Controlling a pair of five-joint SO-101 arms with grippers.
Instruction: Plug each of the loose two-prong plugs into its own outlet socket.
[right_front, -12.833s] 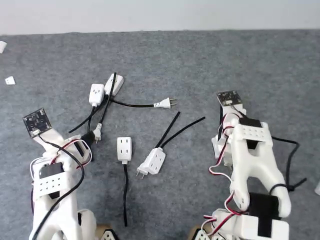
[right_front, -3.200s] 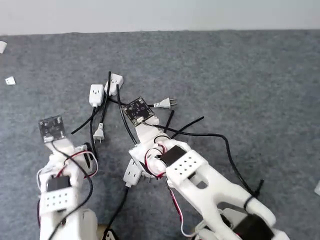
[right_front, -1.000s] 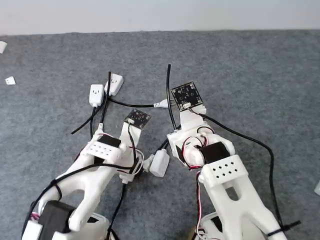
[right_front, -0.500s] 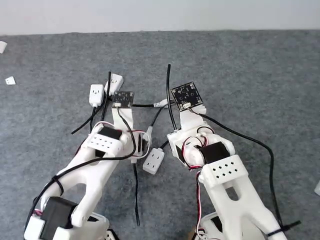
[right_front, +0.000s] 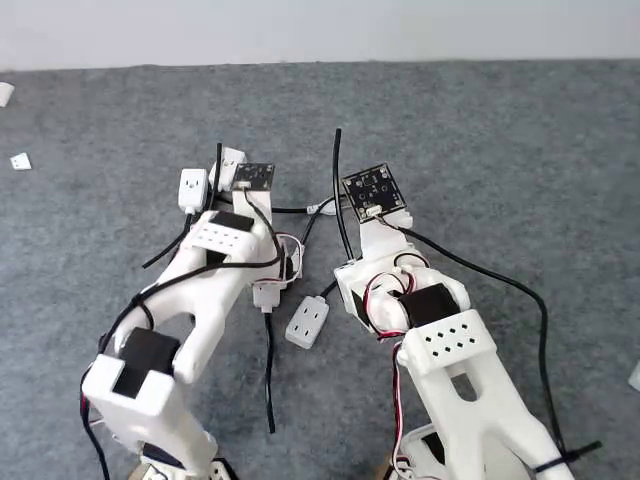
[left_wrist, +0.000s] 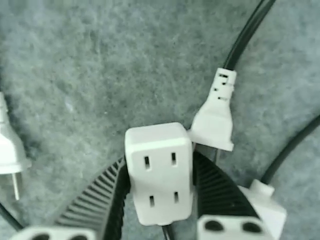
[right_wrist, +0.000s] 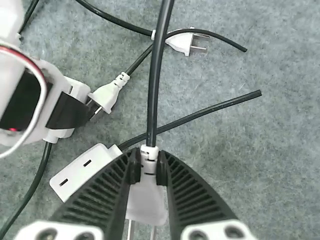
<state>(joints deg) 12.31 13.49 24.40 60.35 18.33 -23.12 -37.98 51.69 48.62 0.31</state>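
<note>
In the left wrist view my left gripper (left_wrist: 159, 165) is opening around a white two-outlet socket (left_wrist: 159, 172), slots facing the camera. A loose white plug (left_wrist: 212, 122) on a black cord lies right beside it on the grey carpet. From above, that socket (right_front: 268, 297) lies under the left arm, its cord trailing toward the front. My right gripper (right_wrist: 148, 157) is shut on the neck of a white plug (right_wrist: 145, 197), whose black cord (right_wrist: 157, 75) rises away. A loose white socket (right_wrist: 82, 172) lies beside it, also seen from above as the loose socket (right_front: 306, 322).
Two more white sockets (right_front: 192, 188) (right_front: 232, 160) lie at the back left with tangled black cords. Another plug (right_wrist: 186, 44) rests farther out, and one plug (left_wrist: 10, 150) sits at the left wrist view's edge. Small white bits (right_front: 20, 160) lie far left.
Over the last second the left arm has barely moved, its gripper opening around the socket on the table. The right arm has risen and moved across with its plug, then kept still.
</note>
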